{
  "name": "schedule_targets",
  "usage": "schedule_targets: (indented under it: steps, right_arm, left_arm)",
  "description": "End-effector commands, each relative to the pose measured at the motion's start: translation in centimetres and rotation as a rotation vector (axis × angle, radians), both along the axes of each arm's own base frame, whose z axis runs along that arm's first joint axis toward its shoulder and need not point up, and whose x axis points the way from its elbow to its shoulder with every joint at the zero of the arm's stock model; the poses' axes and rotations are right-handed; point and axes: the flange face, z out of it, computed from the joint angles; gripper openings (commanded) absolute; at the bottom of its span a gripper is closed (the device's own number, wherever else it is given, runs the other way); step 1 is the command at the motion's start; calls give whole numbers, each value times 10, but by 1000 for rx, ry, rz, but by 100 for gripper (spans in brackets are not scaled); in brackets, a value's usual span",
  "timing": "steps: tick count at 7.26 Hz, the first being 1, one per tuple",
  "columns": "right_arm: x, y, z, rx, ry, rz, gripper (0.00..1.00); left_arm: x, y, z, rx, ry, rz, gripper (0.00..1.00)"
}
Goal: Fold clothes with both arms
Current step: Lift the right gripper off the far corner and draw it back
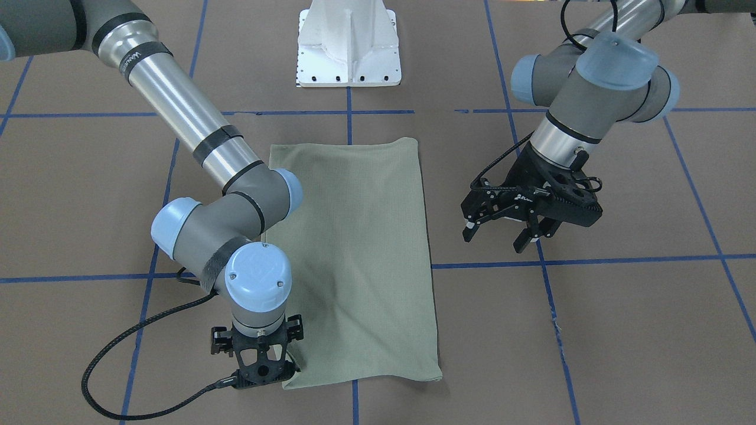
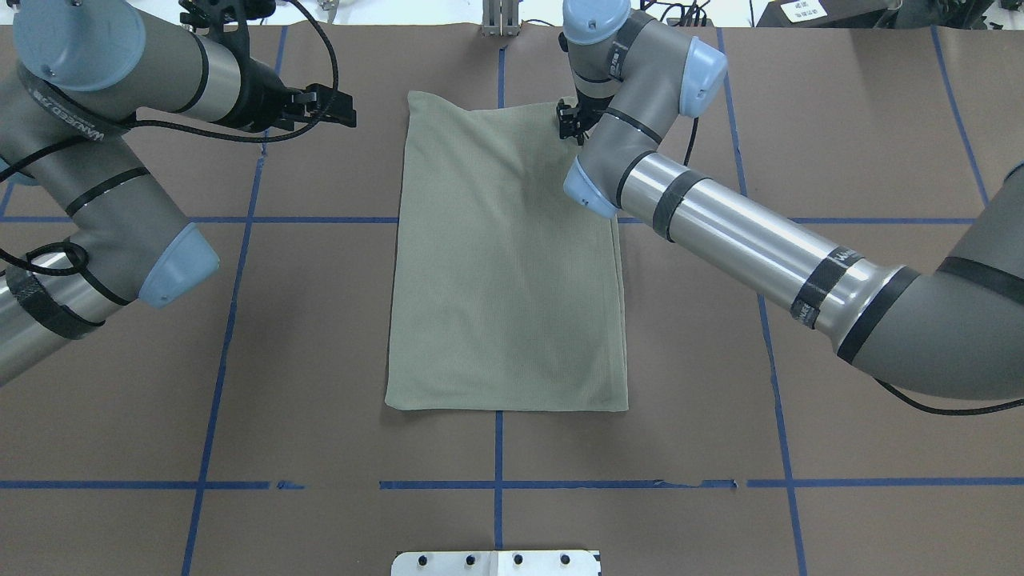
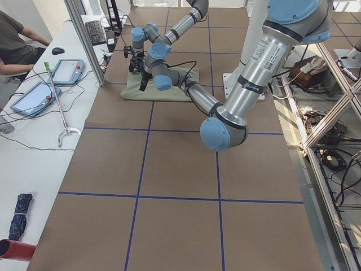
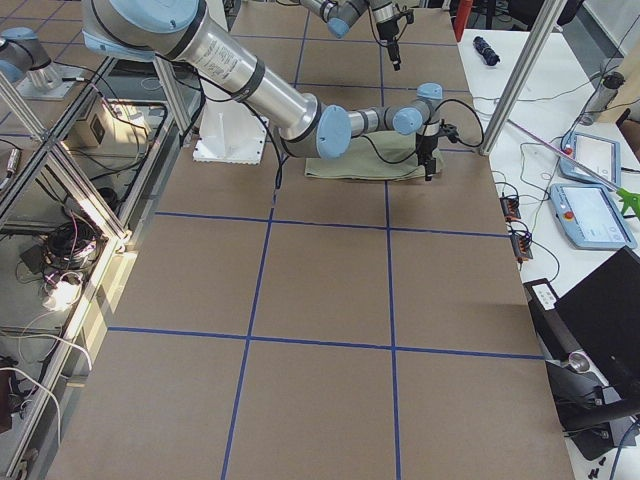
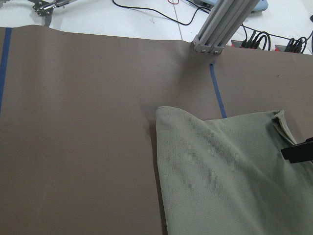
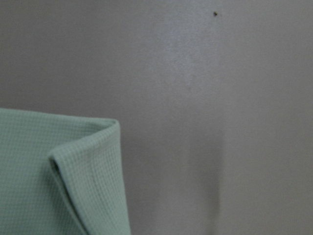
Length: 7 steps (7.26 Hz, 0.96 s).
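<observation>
Seen from above, a brown surface is marked into large squares by blue tape lines.

At far left, the left arm reaches in from the side, grey and silver with light-blue joint caps. Its black left pincer hangs above bare surface beside the far left corner of the shirt and does not touch it. The two fingers are spread wide with nothing between them.

In the middle lies the sage-green knit shirt, folded into a neat upright rectangle and flat on the surface. No sleeves, neck or label show. Its far right corner is turned over on itself in a small fold.

At right, the right arm stretches across from the side and bends down to that far right corner. The right pincer points straight down at the corner, just at the shirt's edge. Its fingers are hidden under the wrist, so I cannot tell whether they are apart or pinching cloth.

A white pedestal base shows at the near edge, centre.
</observation>
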Motion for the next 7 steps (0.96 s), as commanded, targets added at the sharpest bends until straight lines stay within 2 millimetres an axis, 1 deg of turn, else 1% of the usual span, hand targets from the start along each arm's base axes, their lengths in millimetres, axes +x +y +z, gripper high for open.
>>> schedule_targets:
  steps: [1,2,3,4,5,6,7]
  right_arm:
    - [47,-26,26,-1,21,16,100]
    - [50,-28,16,0,-1,14,100]
    - [54,-26,-11,10,-60,6,100]
    - [61,-14,-36,-14,-113,-16,100]
    - [79,13,-60,-44,-118,-27,100]
    - [93,41,-70,-77,-185,-48,100]
    - [106,66,-67,-114,-241,-12,100]
  left_arm:
    - [2,-2,2,-5,-3,1,100]
    - [3,-2,1,-5,-1,2,100]
    - [3,-3,0,-5,0,0,100]
    - [9,0,0,-16,4,6,100]
    - [29,18,5,-66,23,26,100]
    - [55,40,10,-170,62,52,100]
    - [52,52,16,-267,103,42,100]
